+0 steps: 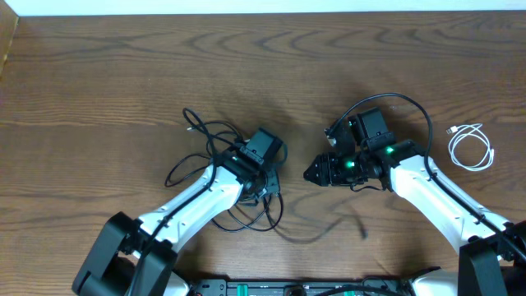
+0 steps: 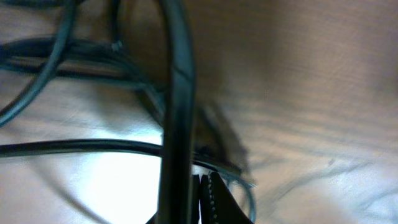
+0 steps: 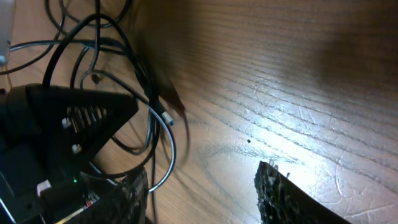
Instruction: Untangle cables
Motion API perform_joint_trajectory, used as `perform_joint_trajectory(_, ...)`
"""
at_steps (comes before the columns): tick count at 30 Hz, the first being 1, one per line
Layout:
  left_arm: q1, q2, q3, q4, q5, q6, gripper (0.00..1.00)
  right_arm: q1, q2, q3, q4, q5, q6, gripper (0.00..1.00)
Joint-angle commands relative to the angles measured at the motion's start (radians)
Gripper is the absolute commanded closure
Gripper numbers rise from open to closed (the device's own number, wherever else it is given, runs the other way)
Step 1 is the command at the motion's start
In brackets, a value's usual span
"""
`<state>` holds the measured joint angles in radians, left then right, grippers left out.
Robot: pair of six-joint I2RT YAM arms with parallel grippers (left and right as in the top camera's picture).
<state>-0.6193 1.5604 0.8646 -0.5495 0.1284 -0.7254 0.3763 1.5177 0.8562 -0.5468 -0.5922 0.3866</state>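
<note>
A tangle of black cables [image 1: 215, 160] lies left of the table's centre. My left gripper [image 1: 271, 175] sits at the tangle's right edge. In the left wrist view its jaws [image 2: 204, 194] are pressed together, with a thick black cable [image 2: 177, 93] running down into them and thinner loops [image 2: 74, 147] crossing behind. My right gripper [image 1: 314, 173] points left at the tangle from a short gap away. Its fingers [image 3: 280, 193] stand wide apart with bare wood and some thin cable showing between them [image 3: 205, 193]. A thin cable end [image 3: 166, 118] curls just ahead of it, beside the left gripper's dark finger [image 3: 93, 115].
A coiled white cable [image 1: 471, 146] lies apart at the far right. The right arm's own black lead [image 1: 403, 103] arcs above its wrist. The table's far edge [image 1: 263, 12] meets a white wall, and a raised wooden side stands at the far left [image 1: 6, 41].
</note>
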Motion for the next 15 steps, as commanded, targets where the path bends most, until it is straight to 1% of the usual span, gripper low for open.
perform_joint_trajectory(1,0.008,-0.082,0.011,-0.074,-0.006,0.141,0.92,-0.003,0.001,-0.006,0.009,-0.018,-0.037,0.48)
perform_joint_trajectory(2,0.008,-0.109,0.012,-0.103,-0.010,0.146,0.92,-0.003,0.001,-0.006,0.008,-0.016,-0.036,0.48)
perform_joint_trajectory(3,0.008,-0.149,0.012,-0.145,-0.014,0.148,0.92,-0.003,0.001,-0.006,0.008,-0.017,-0.036,0.44)
perform_joint_trajectory(4,0.008,-0.170,0.012,-0.165,-0.013,0.157,0.92,-0.003,0.000,-0.006,0.008,-0.017,-0.036,0.43)
perform_joint_trajectory(5,0.008,-0.203,0.012,-0.192,-0.014,0.191,0.92,-0.003,0.000,-0.006,0.005,-0.017,-0.036,0.43)
perform_joint_trajectory(7,0.008,-0.258,0.012,-0.219,-0.014,0.288,0.92,-0.003,0.000,-0.006,0.005,-0.029,-0.036,0.43)
perform_joint_trajectory(9,0.012,-0.310,0.012,-0.256,-0.013,0.375,0.93,-0.001,0.000,-0.006,0.009,-0.029,-0.037,0.45)
perform_joint_trajectory(11,0.013,-0.352,0.012,-0.285,0.018,0.506,0.93,0.004,0.000,-0.006,0.017,-0.048,-0.069,0.48)
perform_joint_trajectory(12,0.013,-0.371,0.012,-0.289,0.085,0.611,0.93,0.007,0.000,-0.006,0.021,-0.080,-0.109,0.50)
perform_joint_trajectory(14,0.013,-0.402,0.012,-0.291,0.290,0.831,0.93,0.006,0.000,-0.006,0.024,-0.138,-0.159,0.58)
perform_joint_trajectory(15,0.013,-0.413,0.012,-0.286,0.382,0.907,0.92,0.002,0.000,-0.006,0.025,-0.166,-0.181,0.59)
